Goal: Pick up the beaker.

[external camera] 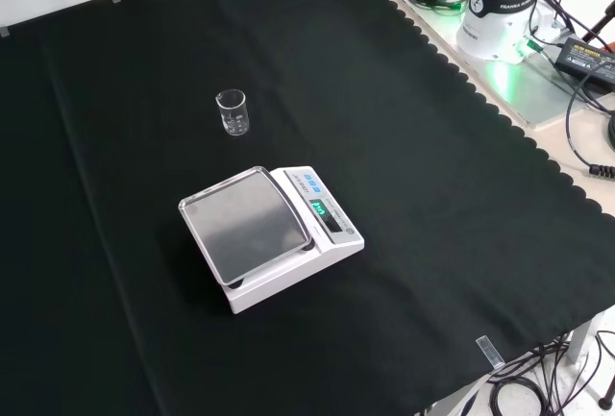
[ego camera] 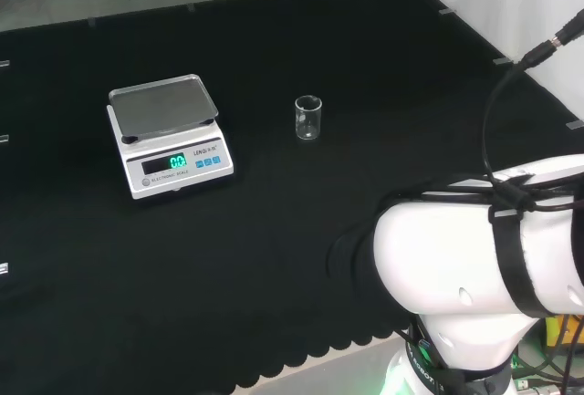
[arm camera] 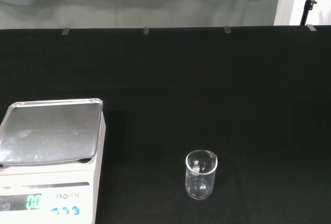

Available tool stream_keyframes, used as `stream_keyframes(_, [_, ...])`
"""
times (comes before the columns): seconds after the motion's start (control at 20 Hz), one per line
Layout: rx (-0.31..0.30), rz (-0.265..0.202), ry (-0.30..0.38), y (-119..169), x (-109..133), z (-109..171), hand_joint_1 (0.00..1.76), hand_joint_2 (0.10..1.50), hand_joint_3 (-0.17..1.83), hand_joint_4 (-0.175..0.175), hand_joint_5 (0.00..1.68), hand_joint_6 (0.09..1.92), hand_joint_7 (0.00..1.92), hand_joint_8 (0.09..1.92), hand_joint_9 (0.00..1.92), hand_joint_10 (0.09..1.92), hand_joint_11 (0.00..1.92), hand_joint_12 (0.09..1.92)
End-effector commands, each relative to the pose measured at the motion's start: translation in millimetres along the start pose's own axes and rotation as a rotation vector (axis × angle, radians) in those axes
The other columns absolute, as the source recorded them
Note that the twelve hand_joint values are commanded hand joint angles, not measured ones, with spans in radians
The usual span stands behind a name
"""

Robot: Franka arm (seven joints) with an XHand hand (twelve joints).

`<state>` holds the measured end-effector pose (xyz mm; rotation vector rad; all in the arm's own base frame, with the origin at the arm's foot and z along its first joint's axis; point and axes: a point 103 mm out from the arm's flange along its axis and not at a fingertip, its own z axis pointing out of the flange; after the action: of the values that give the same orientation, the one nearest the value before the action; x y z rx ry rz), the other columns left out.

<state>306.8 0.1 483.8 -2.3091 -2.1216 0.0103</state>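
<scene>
The table [ego camera: 365, 67] carries a black cloth, bare but for two things. A scale [ego camera: 167, 135] stands to the left in the head view, its pan empty. The beaker [ego camera: 308, 117] stands upright and apart to its right, seemingly empty. The step looks like the approach: the hand must reach the beaker and close round it. I cannot tell whether the hand is open or closed, but it is not holding the beaker or the scale.
</scene>
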Motion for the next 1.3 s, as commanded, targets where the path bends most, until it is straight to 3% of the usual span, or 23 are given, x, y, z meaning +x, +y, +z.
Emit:
stream_keyframes(0.05, [-0.003,-0.003,-0.011,2.2,1.2,0.5,0.27,0.94,-0.09,-0.007,0.04,0.09,0.07,0.28,0.31,0.09,0.21,1.39])
stream_keyframes(0.2, [0.011,-0.006,-0.018,7.4,3.5,1.8,0.23,0.95,-0.08,-0.002,0.00,0.09,0.01,0.18,0.21,0.09,0.14,1.44])
stream_keyframes(0.55, [0.013,-0.018,-0.016,19.1,1.6,9.6,0.22,0.95,-0.08,0.000,0.00,0.09,0.00,0.17,0.20,0.09,0.13,1.45])
stream_keyframes(1.0, [0.058,-0.038,0.000,61.8,-3.2,40.5,0.23,0.95,-0.08,-0.002,0.00,0.09,0.00,0.20,0.22,0.09,0.13,1.45])
stream_keyframes(1.3, [0.052,-0.061,0.024,88.4,-5.9,62.3,0.23,0.95,-0.08,-0.004,0.00,0.09,0.00,0.23,0.23,0.09,0.14,1.45])
